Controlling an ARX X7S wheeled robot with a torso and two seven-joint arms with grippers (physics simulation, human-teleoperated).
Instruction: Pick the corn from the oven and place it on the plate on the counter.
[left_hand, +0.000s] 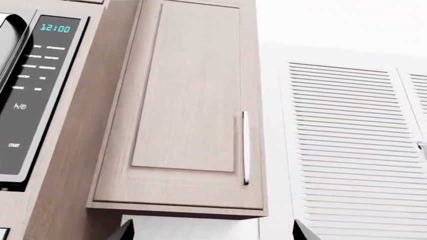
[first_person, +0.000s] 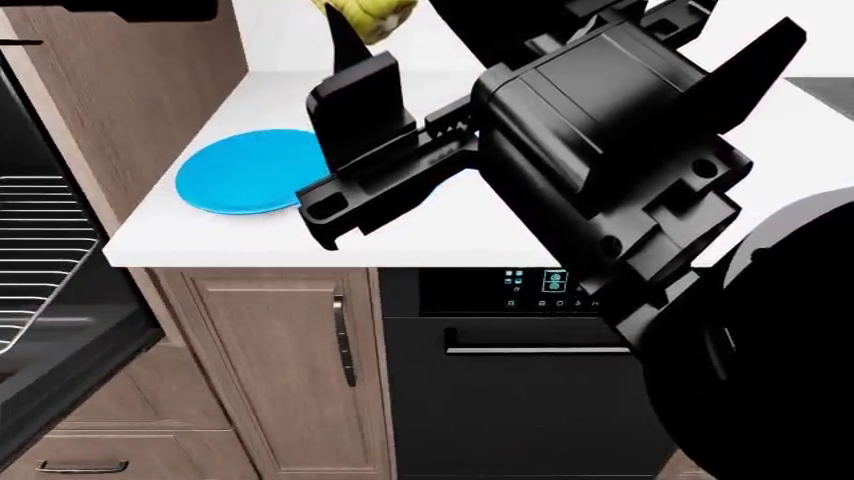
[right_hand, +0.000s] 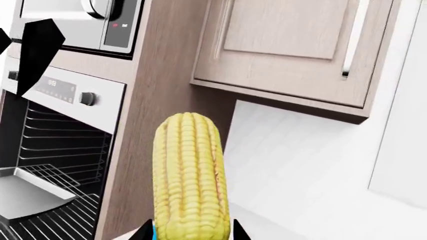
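My right gripper (right_hand: 190, 233) is shut on the corn (right_hand: 187, 175), a yellow cob standing up between the two black fingertips. In the head view the corn (first_person: 367, 12) is at the top edge, held by the right gripper (first_person: 364, 28) above the white counter (first_person: 441, 235), just beyond and right of the blue plate (first_person: 251, 172). A sliver of the plate (right_hand: 153, 232) shows beside the cob. The oven (first_person: 47, 250) stands open at the left, and its wire racks and grey tray (right_hand: 27, 195) show. My left gripper (left_hand: 213, 233) is open, with nothing between its tips.
A microwave with a cyan 12:00 display (left_hand: 40, 75), a wall cabinet (left_hand: 187, 100) and a louvred door (left_hand: 353, 150) face the left wrist. Under the counter are a wooden cabinet (first_person: 280, 370) and a black-fronted appliance (first_person: 534, 380). The oven door (first_person: 67, 370) hangs open at lower left.
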